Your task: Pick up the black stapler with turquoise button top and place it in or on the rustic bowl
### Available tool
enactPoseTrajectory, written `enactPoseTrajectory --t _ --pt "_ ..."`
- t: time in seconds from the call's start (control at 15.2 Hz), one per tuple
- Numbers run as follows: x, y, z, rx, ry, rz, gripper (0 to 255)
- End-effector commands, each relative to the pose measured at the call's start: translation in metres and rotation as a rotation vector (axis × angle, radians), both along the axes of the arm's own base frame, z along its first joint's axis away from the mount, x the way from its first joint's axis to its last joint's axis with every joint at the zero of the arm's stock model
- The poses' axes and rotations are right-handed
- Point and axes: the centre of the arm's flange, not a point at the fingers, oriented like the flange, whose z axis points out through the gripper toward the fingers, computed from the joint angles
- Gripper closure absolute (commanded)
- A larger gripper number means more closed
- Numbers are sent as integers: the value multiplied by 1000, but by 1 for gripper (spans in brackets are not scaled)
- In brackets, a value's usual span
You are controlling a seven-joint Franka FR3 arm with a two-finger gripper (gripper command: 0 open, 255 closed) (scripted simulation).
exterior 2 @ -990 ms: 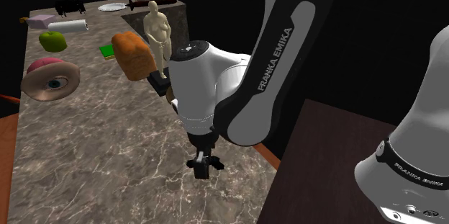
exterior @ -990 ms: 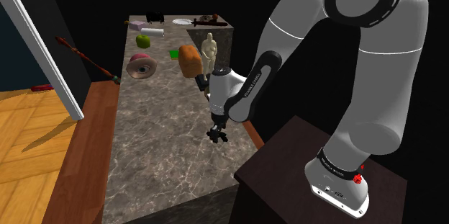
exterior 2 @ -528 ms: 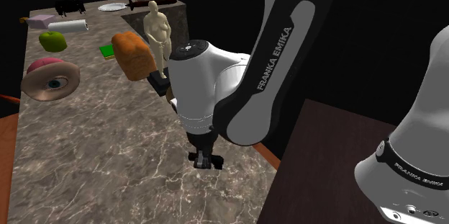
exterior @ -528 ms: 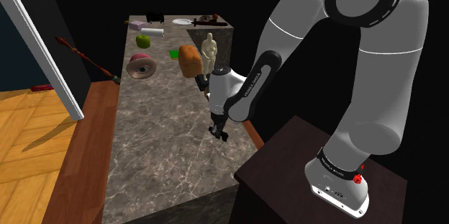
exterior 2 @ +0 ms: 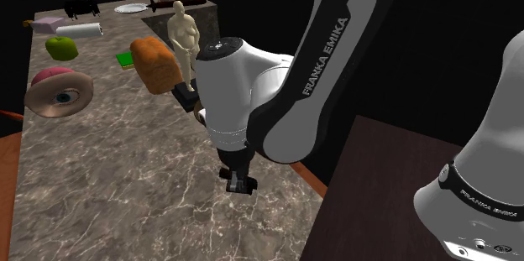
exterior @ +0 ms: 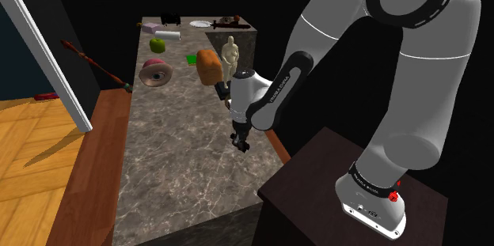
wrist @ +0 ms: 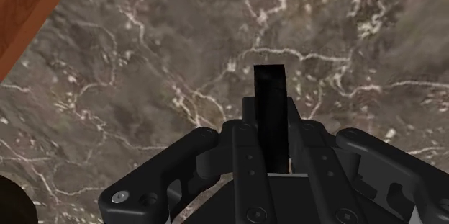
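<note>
Stapler [exterior 2: 81, 5], a small black shape, sits in the gripper at the end of the white arm [exterior 2: 311, 66]. The gripper [exterior 2: 239, 185] hangs over the desk's near part, its fingers clenched on the stapler.

Open countertop [exterior: 170, 157] around end effector [exterior: 242, 145]; loaf [exterior: 209, 66], figurine [exterior: 231, 53] stand beyond.
</note>
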Motion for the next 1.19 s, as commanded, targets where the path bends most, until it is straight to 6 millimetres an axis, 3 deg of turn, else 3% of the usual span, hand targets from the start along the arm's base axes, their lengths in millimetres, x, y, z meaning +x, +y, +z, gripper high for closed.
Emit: enactPoseTrajectory --t 0.0,1.12 --pt "-1 0 11 0 1 0 255" --pt "-1 0 100 0 1 0 255"
